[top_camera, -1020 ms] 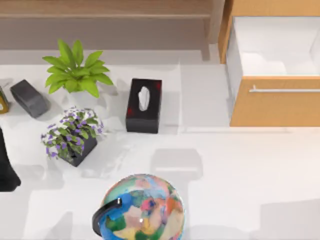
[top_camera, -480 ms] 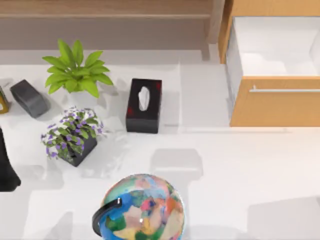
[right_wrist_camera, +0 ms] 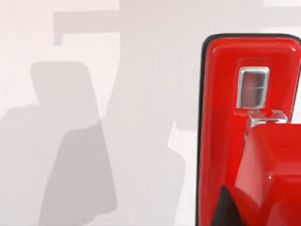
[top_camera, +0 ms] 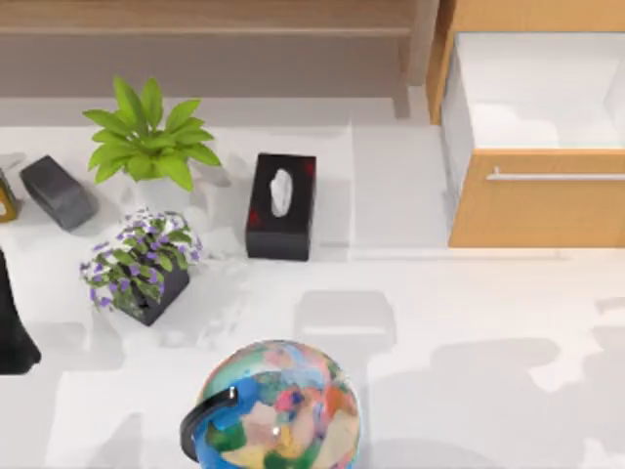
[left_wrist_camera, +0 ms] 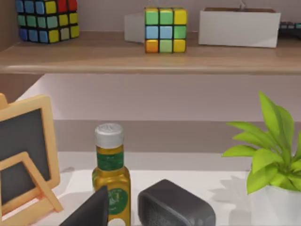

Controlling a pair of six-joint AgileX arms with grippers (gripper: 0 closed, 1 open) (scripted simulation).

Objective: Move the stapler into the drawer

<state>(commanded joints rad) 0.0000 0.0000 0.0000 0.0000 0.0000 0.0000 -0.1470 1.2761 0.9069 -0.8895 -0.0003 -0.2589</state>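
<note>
White tabletop (top_camera: 459,313), smooth and evenly lit, carrying soft grey shadows near its right edge and centre. Along the far edge runs a light wooden shelf (left_wrist_camera: 155,54) with a pale wall (left_wrist_camera: 155,101) beneath it. A wooden upright (top_camera: 422,49) stands at the shelf's right end. Lighting is diffuse; no window seen.

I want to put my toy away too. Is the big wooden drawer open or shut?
Open. The drawer is pulled out from its cabinet, so the top view looks straight down into its white inside behind the wood front.
</note>
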